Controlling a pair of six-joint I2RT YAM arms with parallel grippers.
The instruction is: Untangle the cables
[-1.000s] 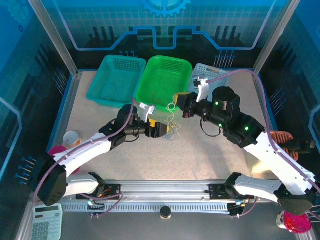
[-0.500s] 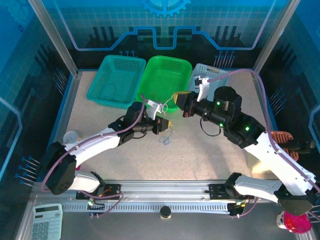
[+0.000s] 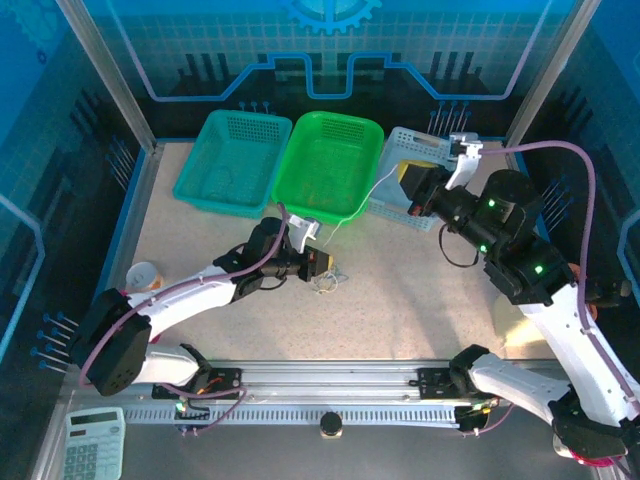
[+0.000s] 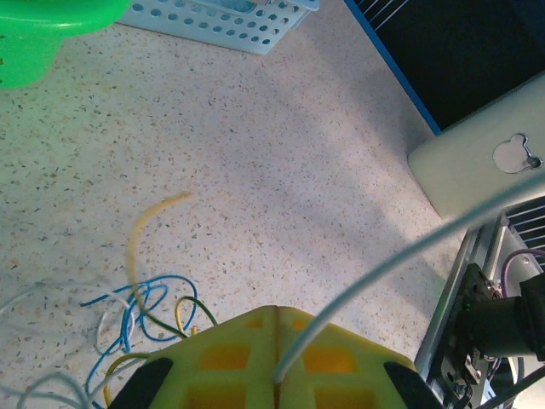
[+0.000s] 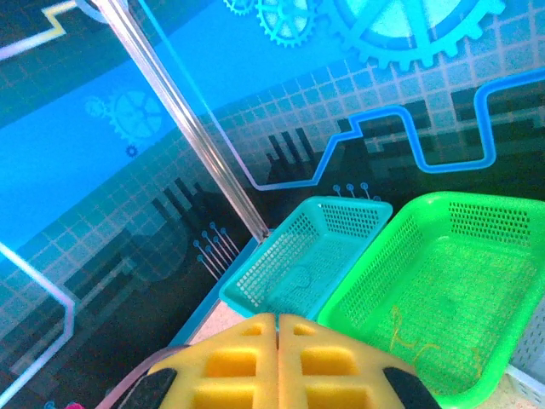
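Observation:
The cables (image 3: 325, 285) lie in a small clump on the table just below my left gripper (image 3: 328, 264). In the left wrist view the clump (image 4: 140, 302) shows blue, yellow, green and white loops on the table, left of the jaws. My left gripper (image 4: 279, 311) is shut on a white cable (image 4: 400, 256) that rises out to the right. From above, that white cable (image 3: 365, 200) runs taut up to my right gripper (image 3: 408, 180), which hangs over the pale blue basket. The right gripper (image 5: 278, 317) has its jaws shut; the cable is hidden there.
A teal basket (image 3: 225, 160), a green basket (image 3: 335, 165) and a pale blue basket (image 3: 395, 205) stand along the back. A yellow cord (image 5: 409, 332) lies in the green basket. A beige case (image 4: 485, 162) sits at the right, a cup (image 3: 143, 275) at the left.
My right gripper has swung back and to the right, drawing the white cable out taut. My left gripper has shifted slightly and the clump now rests on the table below it.

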